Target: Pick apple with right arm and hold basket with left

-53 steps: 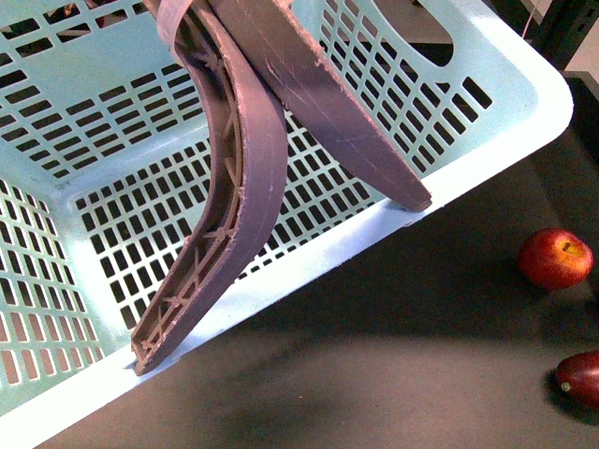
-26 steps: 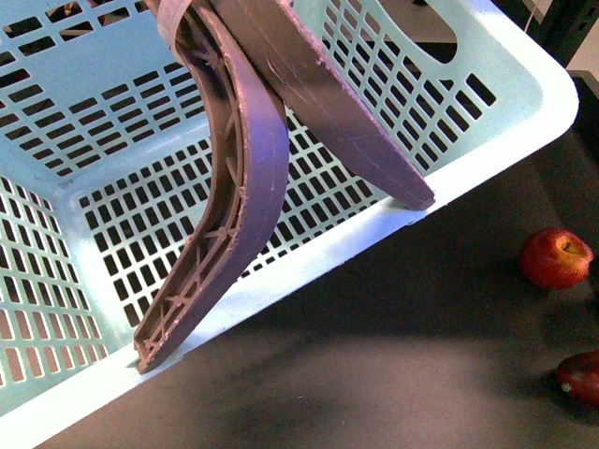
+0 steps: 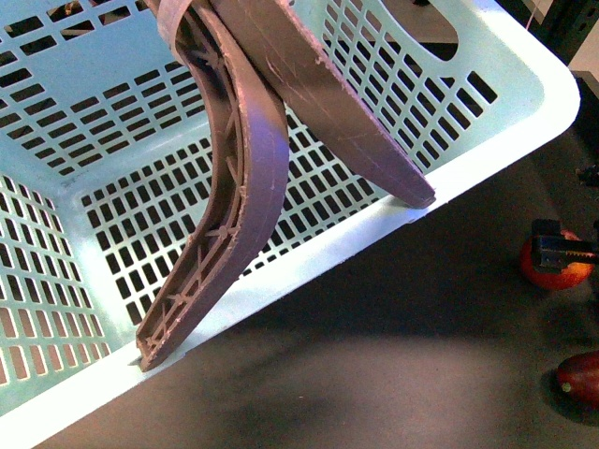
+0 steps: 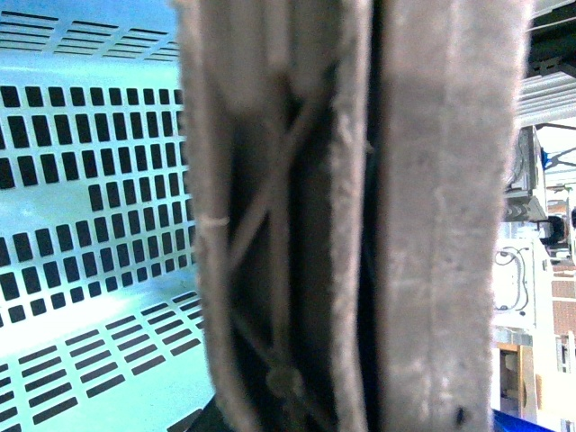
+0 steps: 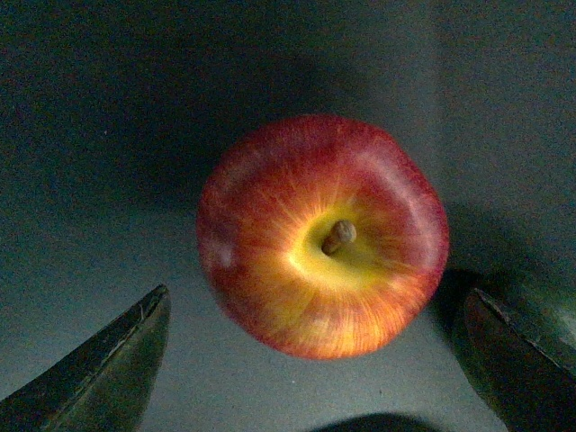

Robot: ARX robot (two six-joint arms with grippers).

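Basket point(image 3: 524, 126) fills most of the front view. It sits tilted, aqua slotted walls up close, near rim running diagonally across the frame. Both brown handles point(image 3: 253, 159) are folded together and hang down across the inside, tips ending at the near rim. Left wrist view: same two handles pressed side by side, filling the frame, slotted wall behind. Left hand itself isn't visible in any view, so I can't tell whether it's clamped on them.

Apple point(image 5: 322, 236) sits on the dark tabletop point(image 3: 374, 374), clear of the basket, off its right corner, stem dimple up. Right hand point(image 5: 317, 301) is directly above it, released: one dark finger point(image 5: 99, 378) shows on each side of the apple, both with a visible gap to the skin, no contact. Front view shows part of that hand as a dark block overlapping the top of the apple at the right edge.

Maroon fruit point(image 3: 580, 377) lies nearer the camera than the apple, apart from it.
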